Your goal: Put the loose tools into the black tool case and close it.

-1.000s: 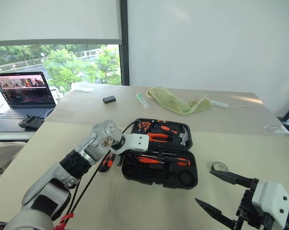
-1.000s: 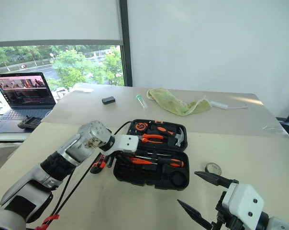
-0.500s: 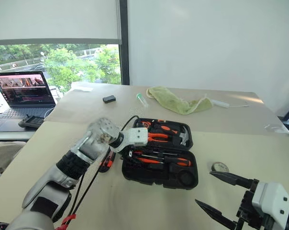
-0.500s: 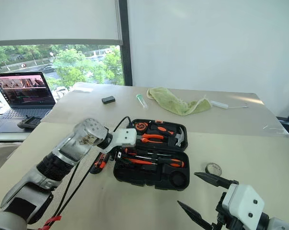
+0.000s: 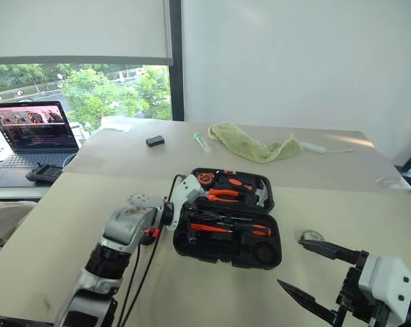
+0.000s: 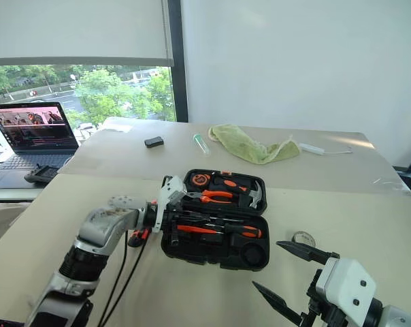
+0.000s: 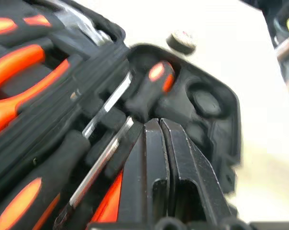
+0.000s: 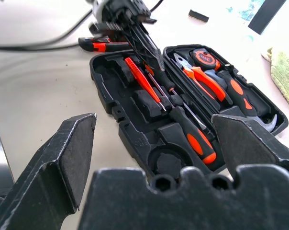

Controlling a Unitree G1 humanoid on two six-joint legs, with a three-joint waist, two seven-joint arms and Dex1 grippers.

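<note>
The black tool case [image 5: 192, 253] lies open in the middle of the table. Its near half holds a slim orange screwdriver [image 8: 141, 78] and an orange-and-black screwdriver [image 5: 253, 230]. My left gripper [image 5: 190, 236] is shut with nothing between its fingers [image 7: 154, 158], and its tips sit in the left end of that half, over the screwdriver shafts. An orange-and-black utility knife [image 5: 150, 234] lies on the table just left of the case, behind my left wrist. A small tape roll [image 5: 312, 237] lies right of the case. My right gripper [image 5: 291, 264] hovers open near the roll, holding nothing.
The far half of the case holds orange-handled pliers [image 5: 222, 196], a hammer [image 5: 261, 194] and a tape measure [image 5: 205, 178]. At the back are a yellow-green cloth [image 5: 253, 146], a small black block [image 5: 155, 141] and a small tube [image 5: 202, 142]. A laptop [image 5: 32, 129] stands at the far left.
My left arm has risen a little and its wrist has rolled, so the gripper now points into the case's left end with its fingers shut. The right arm has stayed still.
</note>
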